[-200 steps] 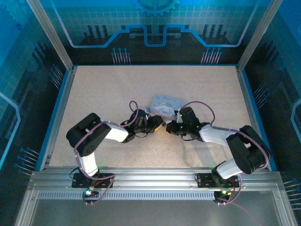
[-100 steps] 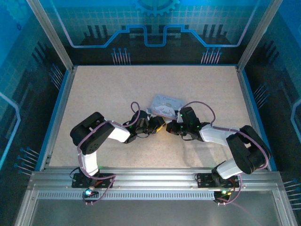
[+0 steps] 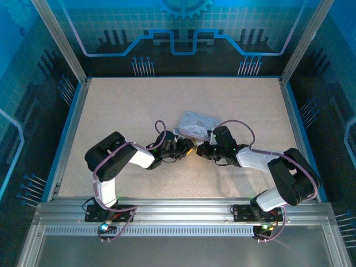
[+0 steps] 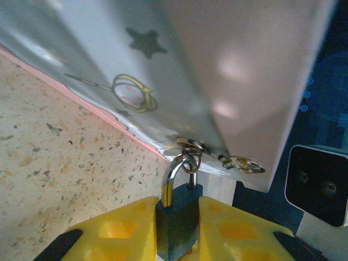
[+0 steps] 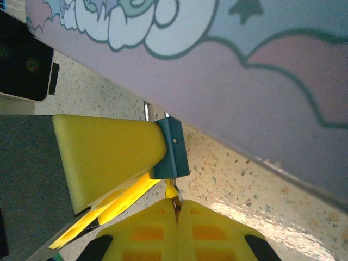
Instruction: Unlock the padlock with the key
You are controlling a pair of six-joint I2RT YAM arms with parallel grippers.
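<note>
Left gripper (image 4: 178,211): yellow pads clamped on padlock (image 4: 178,231) body, mid-table (image 4: 54,163). Padlock shackle threads the hasp rings of the tin box (image 4: 179,65); box shut, contents hidden. Right gripper (image 5: 176,213): fingers pinched together on key (image 5: 174,193), at the padlock's base.

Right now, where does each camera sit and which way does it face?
Top external: above, behind the arm bases, looking down on the table; both arms, left gripper and right gripper show.
Left wrist: on that wrist, facing the padlock between its yellow fingers.
Right wrist: on that wrist, facing the key in its fingers.
Shared: padlock and tin box in both wrist views.
</note>
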